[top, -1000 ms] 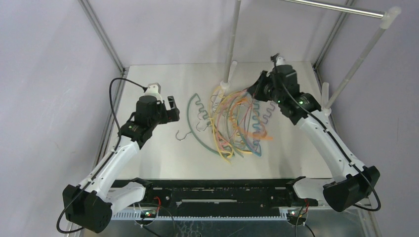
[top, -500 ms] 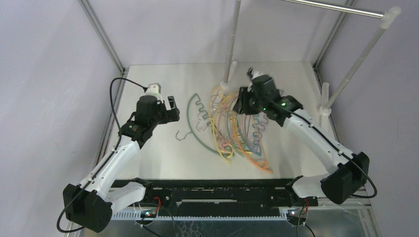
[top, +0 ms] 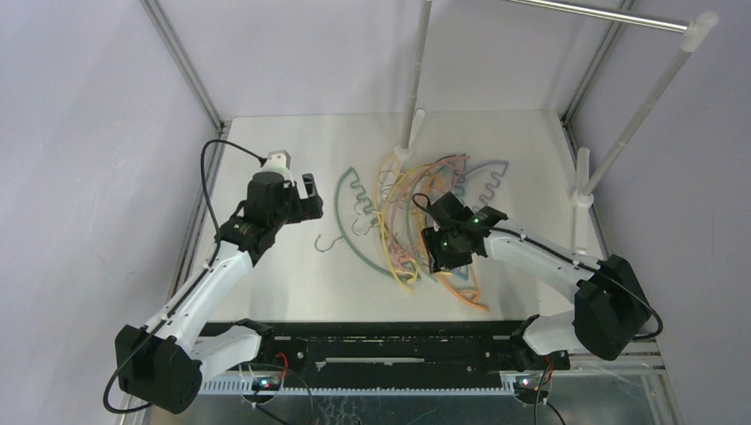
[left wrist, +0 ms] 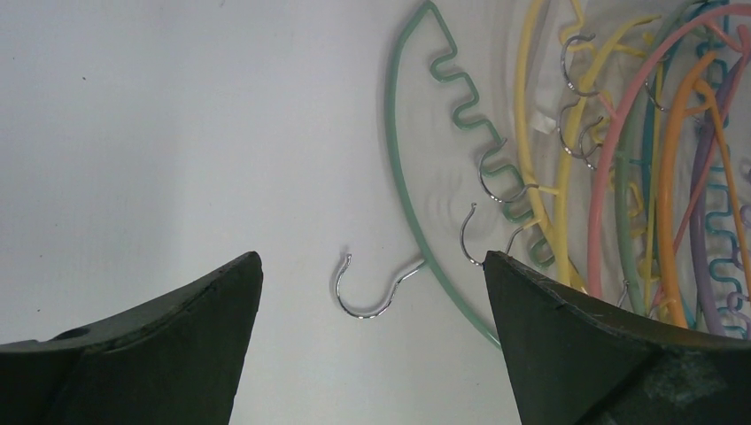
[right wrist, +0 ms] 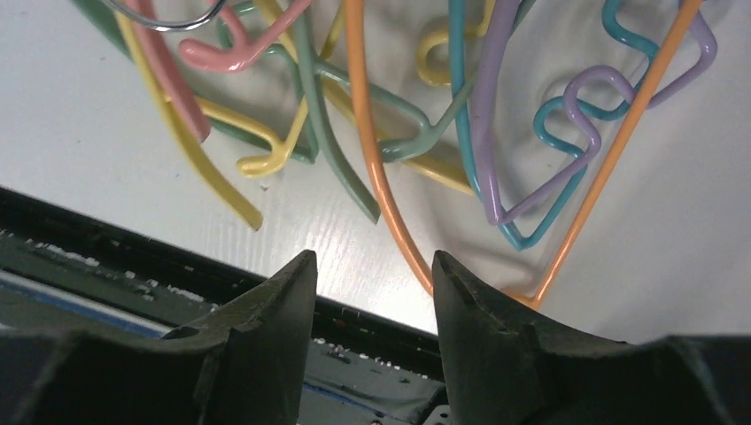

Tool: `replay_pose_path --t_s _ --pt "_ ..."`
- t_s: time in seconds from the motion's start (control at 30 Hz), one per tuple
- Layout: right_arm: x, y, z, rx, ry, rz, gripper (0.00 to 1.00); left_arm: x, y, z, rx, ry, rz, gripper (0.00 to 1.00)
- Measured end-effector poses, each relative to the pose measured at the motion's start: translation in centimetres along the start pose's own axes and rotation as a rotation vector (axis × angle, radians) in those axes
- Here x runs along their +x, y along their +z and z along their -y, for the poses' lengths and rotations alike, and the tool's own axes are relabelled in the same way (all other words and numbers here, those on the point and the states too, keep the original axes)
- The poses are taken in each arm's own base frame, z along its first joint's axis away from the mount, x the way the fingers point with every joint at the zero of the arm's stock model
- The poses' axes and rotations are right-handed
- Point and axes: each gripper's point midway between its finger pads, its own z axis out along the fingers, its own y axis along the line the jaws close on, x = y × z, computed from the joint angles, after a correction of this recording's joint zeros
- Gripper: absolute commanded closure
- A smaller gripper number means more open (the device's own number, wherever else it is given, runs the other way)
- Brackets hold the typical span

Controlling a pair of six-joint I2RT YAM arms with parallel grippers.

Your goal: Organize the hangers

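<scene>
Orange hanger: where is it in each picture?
Top external: the orange hanger sticks out at the lower right end of the pile.
Left wrist: far right, a tall arc.
Right wrist: middle, a narrow V pointing down.
Shared landmark: the pale purple hanger, in the same pile.

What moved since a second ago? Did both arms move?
Only the right gripper moved. It swung from the far side of the hangers toward the near edge, and now hangs open, low over the near end of the orange hanger. That orange hanger slid nearer too. The left gripper stayed open in place, and the green hanger beside it did not move.
</scene>
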Motion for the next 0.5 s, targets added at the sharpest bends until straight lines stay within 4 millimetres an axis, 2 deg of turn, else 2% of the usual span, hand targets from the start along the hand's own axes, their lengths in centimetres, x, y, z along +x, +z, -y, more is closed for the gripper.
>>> replay_pose_path --t_s 0.2,0.5 --pt "0.3 2.5 0.7 0.045 -0.007 -0.038 0.49 1.7 0.3 -0.6 -0.013 0.005 -0.034 0.01" --pt "-0.2 4.5 1.3 0.087 -0.017 -0.035 0.57 2.7 0.3 -1.3 -0.038 0.009 -0.047 0.01"
